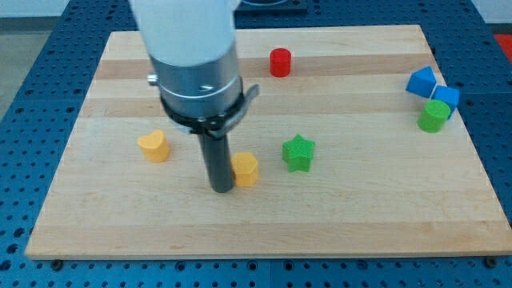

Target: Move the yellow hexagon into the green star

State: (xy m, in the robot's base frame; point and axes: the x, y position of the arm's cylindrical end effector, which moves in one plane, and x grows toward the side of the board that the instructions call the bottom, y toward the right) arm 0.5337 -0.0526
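The yellow hexagon (247,170) lies near the middle of the wooden board (360,208). The green star (298,153) lies just to its right, with a small gap between them. My tip (222,189) stands right against the hexagon's left side, touching it or nearly so. The rod partly hides the hexagon's left edge.
A yellow heart-shaped block (153,146) lies to the left of my tip. A red cylinder (279,62) stands near the view's top. Two blue blocks (422,81) (447,97) and a green cylinder (434,116) cluster at the right edge. The arm body hides the board's upper left.
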